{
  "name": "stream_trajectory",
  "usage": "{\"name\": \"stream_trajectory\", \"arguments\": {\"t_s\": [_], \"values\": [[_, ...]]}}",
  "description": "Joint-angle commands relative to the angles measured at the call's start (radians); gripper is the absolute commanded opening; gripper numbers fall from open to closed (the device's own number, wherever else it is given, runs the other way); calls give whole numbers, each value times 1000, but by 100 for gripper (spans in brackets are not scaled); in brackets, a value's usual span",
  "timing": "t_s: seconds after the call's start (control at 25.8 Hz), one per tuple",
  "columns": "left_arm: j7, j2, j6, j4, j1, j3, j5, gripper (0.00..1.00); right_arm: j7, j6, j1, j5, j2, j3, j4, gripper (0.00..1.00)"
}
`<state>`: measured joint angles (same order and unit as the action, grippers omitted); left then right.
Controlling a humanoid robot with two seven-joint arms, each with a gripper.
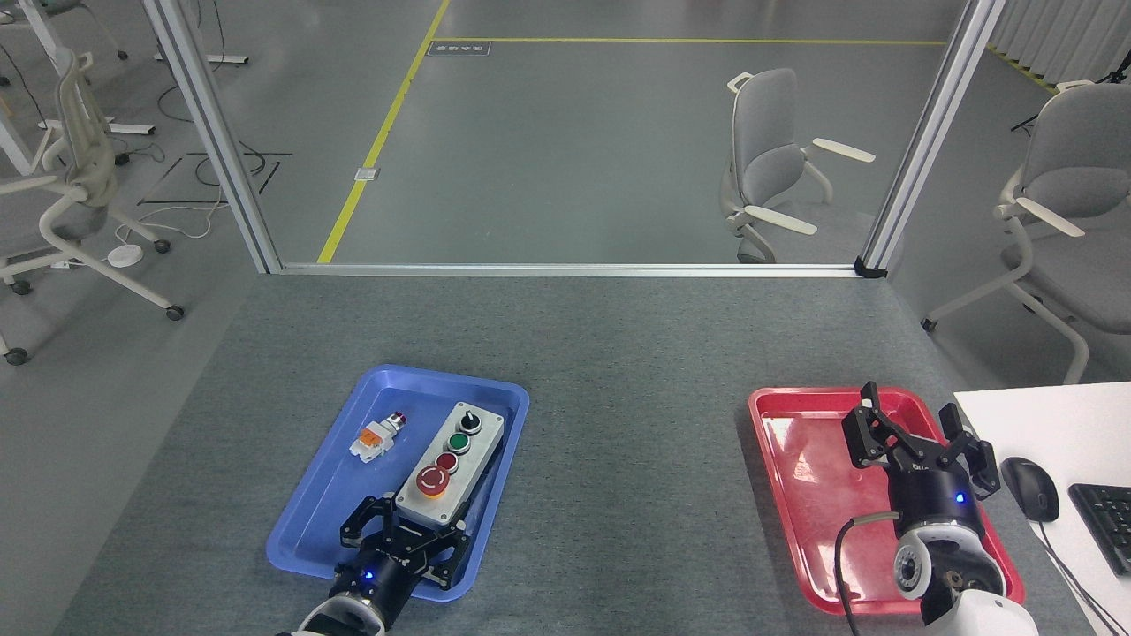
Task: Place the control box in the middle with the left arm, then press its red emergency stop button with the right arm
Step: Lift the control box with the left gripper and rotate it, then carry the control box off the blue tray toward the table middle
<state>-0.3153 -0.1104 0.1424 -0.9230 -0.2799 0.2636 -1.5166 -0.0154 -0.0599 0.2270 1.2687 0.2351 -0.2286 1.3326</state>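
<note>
The control box [451, 462] lies slantwise in the blue tray [327, 495], lower left of the frame, its far end close to the tray's right rim. The left gripper [406, 537] has its fingers [357, 530] clenched around the near end of the box, just over the tray's near edge. A small white-and-orange pushbutton [375, 437] lies apart to the box's left. The right gripper [919, 437] hovers over the red tray [786, 495], lower right, fingers spread and holding nothing. Between the two trays the grey bench [618, 371] lies open, as does its far half.
</note>
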Motion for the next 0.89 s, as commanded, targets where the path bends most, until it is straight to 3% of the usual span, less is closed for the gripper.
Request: {"name": "stream_trajectory", "arguments": {"t_s": [0.0, 0.19, 0.85], "values": [[-14, 3, -3, -4, -13, -10, 12, 0, -6, 2, 0, 0, 0, 0, -1, 98], [-13, -14, -3, -17, -45, -9, 177, 0, -5, 2, 0, 0, -5, 0, -1, 98], [18, -101, 17, -263, -36, -10, 404, 0, -6, 0, -2, 1, -7, 0, -1, 98]]}}
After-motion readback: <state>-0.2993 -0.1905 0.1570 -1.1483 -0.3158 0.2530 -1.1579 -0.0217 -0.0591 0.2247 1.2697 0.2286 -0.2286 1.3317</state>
